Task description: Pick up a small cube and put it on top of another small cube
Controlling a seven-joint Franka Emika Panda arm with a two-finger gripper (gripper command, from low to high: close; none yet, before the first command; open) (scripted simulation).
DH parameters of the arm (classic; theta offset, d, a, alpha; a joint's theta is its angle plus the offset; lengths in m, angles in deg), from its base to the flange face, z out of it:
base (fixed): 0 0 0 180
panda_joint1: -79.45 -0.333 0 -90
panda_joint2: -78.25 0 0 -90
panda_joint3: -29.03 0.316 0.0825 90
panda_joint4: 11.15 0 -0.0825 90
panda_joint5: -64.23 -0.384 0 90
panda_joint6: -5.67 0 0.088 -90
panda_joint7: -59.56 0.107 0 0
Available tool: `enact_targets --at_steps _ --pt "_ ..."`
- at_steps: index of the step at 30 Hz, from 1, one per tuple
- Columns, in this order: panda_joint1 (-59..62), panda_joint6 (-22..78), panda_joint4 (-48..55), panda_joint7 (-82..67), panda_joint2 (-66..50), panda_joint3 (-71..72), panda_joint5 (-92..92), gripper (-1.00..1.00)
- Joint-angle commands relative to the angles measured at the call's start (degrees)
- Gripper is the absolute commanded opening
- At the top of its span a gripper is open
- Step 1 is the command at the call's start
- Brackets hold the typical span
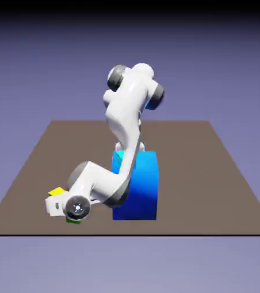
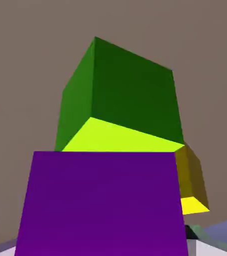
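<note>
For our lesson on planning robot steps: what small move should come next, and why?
Probably ease the magenta-purple cube a little toward the green cube, keeping the claw closed on it. In the hand view it fills the space at the bottom edge where the fingertips belong, and the green cube shows just beyond, the likely stacking base.

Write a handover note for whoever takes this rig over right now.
Hand: shut on the purple cube.
Other cubes: the green one shows just past the held cube in the hand view, the yellow one partly behind both. The big blue block stands apart from them.
Done: cube gripped.
Left: seat it on another small cube, then let go. Whether it touches the green cube, I can't tell.
</note>
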Motion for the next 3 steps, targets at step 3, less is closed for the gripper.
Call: enact_targets --at_steps 3 --pt "0.11 1.82 2.07 -0.24 -0.18 -0.02 0.1 1.0"
